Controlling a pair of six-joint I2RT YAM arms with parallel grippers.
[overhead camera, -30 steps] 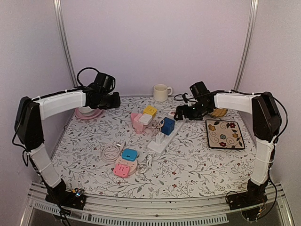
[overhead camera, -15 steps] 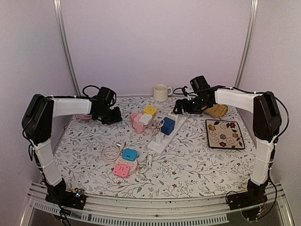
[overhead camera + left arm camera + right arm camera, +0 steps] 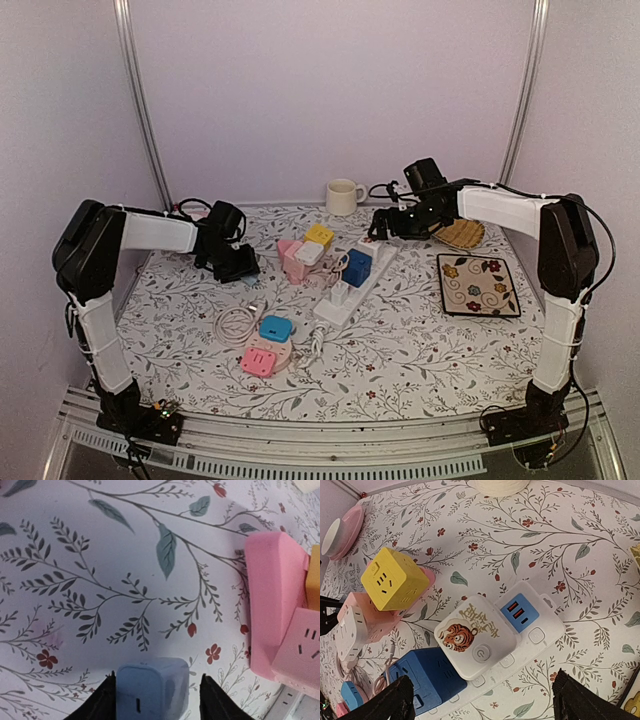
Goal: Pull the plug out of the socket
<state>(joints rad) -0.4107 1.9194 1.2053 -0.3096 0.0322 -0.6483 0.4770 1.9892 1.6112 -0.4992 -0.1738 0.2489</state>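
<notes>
Hovering over the white power strip (image 3: 535,635) with right claw (image 3: 482,680) spread wide; left of that strip, straddling a pale blue plug (image 3: 150,692) on the tabletop (image 3: 100,555) with left claw (image 3: 157,680) parted.

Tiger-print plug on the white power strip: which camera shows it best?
Right wrist: the tiger-print plug sits mid-frame, top face and button clear, seated on the white power strip. Top external shows only a tiny white block at the strip's far end. Left wrist misses it.
</notes>
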